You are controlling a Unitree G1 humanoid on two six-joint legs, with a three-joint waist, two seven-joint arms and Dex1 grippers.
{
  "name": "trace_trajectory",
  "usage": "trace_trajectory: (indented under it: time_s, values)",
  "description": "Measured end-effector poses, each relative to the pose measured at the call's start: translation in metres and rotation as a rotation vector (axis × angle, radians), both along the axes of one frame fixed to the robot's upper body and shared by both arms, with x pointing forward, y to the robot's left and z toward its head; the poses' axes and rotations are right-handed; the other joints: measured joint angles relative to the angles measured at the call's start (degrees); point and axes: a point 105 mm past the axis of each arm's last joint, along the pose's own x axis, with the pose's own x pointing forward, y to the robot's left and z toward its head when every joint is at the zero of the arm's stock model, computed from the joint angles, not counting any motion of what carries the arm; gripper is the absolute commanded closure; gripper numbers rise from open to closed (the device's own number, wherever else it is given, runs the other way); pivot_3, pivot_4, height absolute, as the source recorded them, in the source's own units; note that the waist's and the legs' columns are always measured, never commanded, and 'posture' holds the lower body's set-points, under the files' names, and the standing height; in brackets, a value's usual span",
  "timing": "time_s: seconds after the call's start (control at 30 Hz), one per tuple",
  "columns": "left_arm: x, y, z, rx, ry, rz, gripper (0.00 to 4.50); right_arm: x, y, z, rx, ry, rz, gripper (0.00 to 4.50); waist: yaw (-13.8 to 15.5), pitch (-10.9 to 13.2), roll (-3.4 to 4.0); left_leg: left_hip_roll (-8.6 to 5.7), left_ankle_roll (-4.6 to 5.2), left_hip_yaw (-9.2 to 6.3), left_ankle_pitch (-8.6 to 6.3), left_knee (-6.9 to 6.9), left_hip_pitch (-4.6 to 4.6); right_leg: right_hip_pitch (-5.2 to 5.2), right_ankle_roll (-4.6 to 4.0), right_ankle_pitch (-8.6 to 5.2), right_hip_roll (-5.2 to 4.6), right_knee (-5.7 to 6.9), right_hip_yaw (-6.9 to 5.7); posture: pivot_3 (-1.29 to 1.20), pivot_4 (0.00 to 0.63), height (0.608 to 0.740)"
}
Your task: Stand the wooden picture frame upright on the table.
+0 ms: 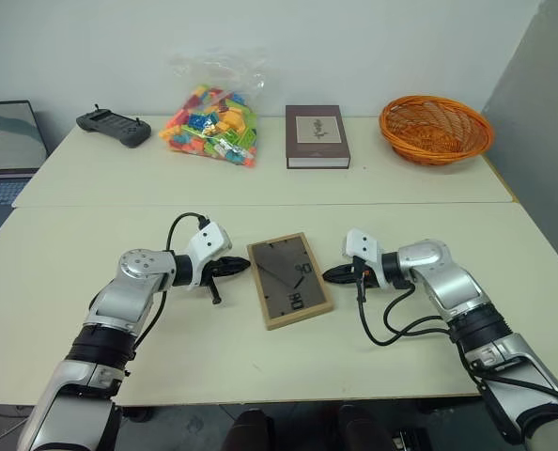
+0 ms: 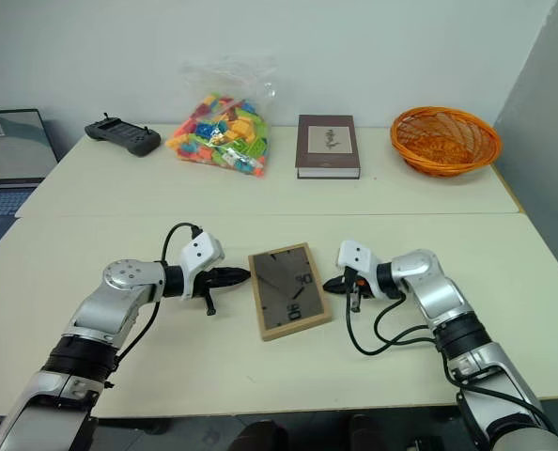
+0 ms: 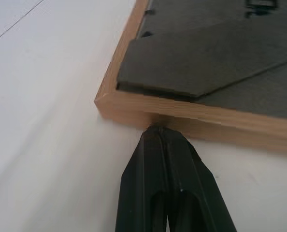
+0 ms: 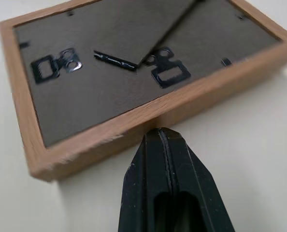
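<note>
The wooden picture frame [image 1: 289,279] lies flat on the table [image 1: 260,348] with its dark back and folded stand facing up. My left gripper [image 1: 241,266] is shut, its tips at the frame's left edge; in the left wrist view the closed fingers [image 3: 165,159] touch the light-wood side [image 3: 192,121]. From the other side my right gripper [image 1: 330,275] is shut too, pointing at the frame's right edge, and its fingers [image 4: 167,164] meet the wooden side [image 4: 148,121]. Neither gripper holds anything.
On the far table stand a dark brown book [image 1: 317,136], a bag of coloured bricks [image 1: 213,122], a black controller [image 1: 115,127] and an orange wicker basket [image 1: 436,129]. A laptop [image 1: 7,150] sits at the far left. A seam [image 1: 260,205] divides the two tables.
</note>
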Motion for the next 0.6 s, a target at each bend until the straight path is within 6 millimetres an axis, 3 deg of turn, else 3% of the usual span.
trace_trajectory:
  time_s: [0.17,0.33,0.37,0.43,0.6]
  values:
    - [0.007,-0.007,0.003,0.008,-0.025,-0.02,4.47,-0.009,0.007,0.0,0.0,0.009,0.028,4.5,-0.09,-0.01,-0.01,0.0,-0.01,0.01,0.01,0.01,0.01,0.0,0.0,0.0,0.0,0.0,0.03,0.0,0.15,0.74]
    - [-0.002,0.019,-0.001,0.067,0.046,0.001,4.47,0.013,-0.006,-0.001,-0.022,-0.052,-0.116,4.5,-0.48,-0.01,-0.01,0.03,-0.03,-0.01,0.02,-0.02,0.02,-0.04,0.0,0.0,0.05,0.02,0.05,0.0,0.15,0.74]
    - [-0.009,0.035,-0.001,0.041,0.11,0.031,4.29,0.019,-0.011,0.004,-0.01,-0.079,-0.158,4.5,-0.69,-0.01,-0.01,0.03,-0.04,-0.01,0.02,-0.03,0.01,-0.06,0.0,0.0,0.07,0.01,0.07,0.0,0.15,0.74]
    - [-0.013,0.046,0.002,0.012,0.151,0.058,3.98,0.024,-0.017,0.008,-0.003,-0.097,-0.189,4.5,-1.01,-0.01,-0.01,0.03,-0.04,-0.04,0.02,-0.03,0.0,-0.06,0.0,-0.01,0.07,0.0,0.04,0.0,0.15,0.74]
    - [-0.025,0.051,0.02,-0.203,0.356,0.093,2.81,0.024,-0.017,0.015,0.036,-0.095,-0.212,4.5,-0.94,-0.01,-0.02,-0.02,0.0,-0.1,0.0,0.0,-0.01,0.0,0.0,-0.01,0.04,-0.01,0.0,0.0,0.15,0.74]
